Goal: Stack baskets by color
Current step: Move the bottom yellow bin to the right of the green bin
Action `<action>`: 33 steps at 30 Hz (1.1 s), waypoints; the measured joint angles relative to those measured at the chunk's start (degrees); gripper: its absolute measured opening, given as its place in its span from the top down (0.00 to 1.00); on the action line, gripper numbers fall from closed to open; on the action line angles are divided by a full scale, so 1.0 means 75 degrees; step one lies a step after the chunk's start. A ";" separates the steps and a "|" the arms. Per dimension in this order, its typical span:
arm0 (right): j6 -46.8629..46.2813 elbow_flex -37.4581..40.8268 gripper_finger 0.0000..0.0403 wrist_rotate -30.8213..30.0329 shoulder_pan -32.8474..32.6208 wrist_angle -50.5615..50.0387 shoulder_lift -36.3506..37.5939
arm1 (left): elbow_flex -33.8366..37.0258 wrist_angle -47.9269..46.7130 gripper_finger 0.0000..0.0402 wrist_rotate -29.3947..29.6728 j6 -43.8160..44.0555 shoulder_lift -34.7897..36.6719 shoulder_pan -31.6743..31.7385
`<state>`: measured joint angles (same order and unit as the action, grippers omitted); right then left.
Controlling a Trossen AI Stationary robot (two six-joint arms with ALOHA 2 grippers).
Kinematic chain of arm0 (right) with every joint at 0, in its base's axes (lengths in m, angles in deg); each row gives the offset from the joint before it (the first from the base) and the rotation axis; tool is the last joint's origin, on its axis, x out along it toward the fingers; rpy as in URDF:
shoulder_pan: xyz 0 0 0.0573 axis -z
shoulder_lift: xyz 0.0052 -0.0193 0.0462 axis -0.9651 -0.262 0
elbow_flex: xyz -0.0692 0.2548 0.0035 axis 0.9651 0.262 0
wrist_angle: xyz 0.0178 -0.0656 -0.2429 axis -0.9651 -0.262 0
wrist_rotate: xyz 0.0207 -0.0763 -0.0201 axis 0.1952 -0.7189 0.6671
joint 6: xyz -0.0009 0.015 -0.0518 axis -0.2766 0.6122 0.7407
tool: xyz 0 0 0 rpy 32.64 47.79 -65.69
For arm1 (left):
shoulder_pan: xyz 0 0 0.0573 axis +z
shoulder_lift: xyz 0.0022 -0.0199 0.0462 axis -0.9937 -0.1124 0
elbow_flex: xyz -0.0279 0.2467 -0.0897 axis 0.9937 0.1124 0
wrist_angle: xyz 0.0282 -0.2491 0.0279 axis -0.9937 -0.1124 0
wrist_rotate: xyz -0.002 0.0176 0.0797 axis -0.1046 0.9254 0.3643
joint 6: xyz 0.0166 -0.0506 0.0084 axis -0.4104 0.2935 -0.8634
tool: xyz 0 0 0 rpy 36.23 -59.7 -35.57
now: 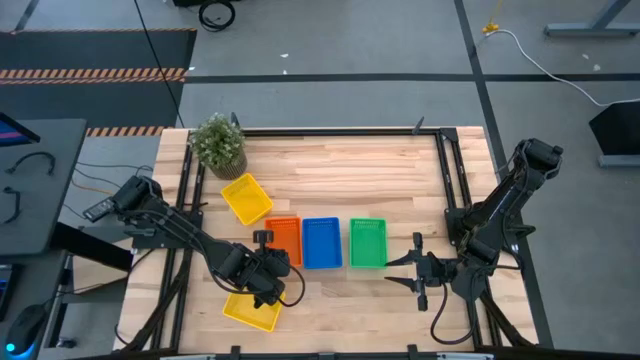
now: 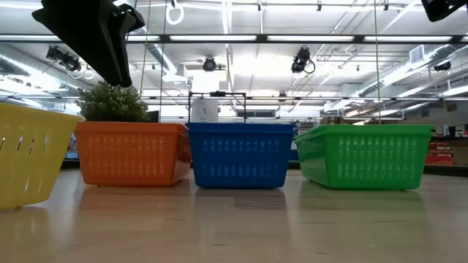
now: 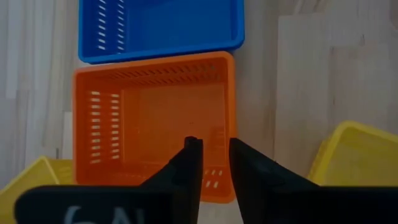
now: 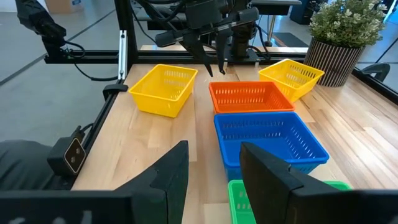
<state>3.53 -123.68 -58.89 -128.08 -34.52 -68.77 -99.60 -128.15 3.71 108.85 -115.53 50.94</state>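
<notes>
On the wooden surface (image 1: 330,170), 3 baskets are seen in a row, side by side: an orange basket (image 1: 284,241), a blue basket (image 1: 321,242) and a green basket (image 1: 367,243). The orange and blue ones are close enough to touch or nearly so; the green one is set slightly apart. 2 yellow baskets are also seen: 1 yellow basket (image 1: 246,198) lies tilted near the potted plant (image 1: 218,143), and a second yellow basket (image 1: 251,309) lies at the near edge of the surface, beside the left arm.

The left gripper (image 1: 268,268) is held just above the near end of the orange basket. In the left wrist view its fingers (image 3: 189,163) are seen slightly parted, with nothing between them, above the rim and inner floor of the orange basket (image 3: 155,121).

The right gripper (image 1: 404,272) is held well above bare wood, near the green basket's near corner, with its fingers (image 4: 174,171) spread and nothing grasped.
</notes>
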 joint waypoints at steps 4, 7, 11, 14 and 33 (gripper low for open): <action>0.0000 0.0000 0.63 0.0000 0.0000 0.0000 0.0000 | 0.0000 -0.0002 0.78 0.0022 -0.0022 0.0000 0.0007; 0.0003 0.0000 0.63 0.0000 0.0000 -0.0002 0.0000 | 0.0000 -0.0002 0.77 0.0095 -0.0002 0.0000 0.0004; 0.0031 0.0000 0.63 0.0000 0.0000 -0.0006 0.0000 | 0.0000 -0.0002 0.78 0.0226 0.0059 0.0000 0.0004; 0.0058 0.0000 0.63 0.0000 0.0000 -0.0030 0.0000 | 0.0003 -0.0117 0.80 0.0313 0.0145 0.0042 -0.0050; 0.0000 0.0006 0.63 0.0139 0.0609 0.0991 -0.1722 | 0.0003 -0.2939 0.92 0.1499 0.7032 0.1072 -0.3146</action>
<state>3.53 -123.64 -57.85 -123.52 -27.09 -81.68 -99.58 -150.20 14.95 161.60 -107.49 27.35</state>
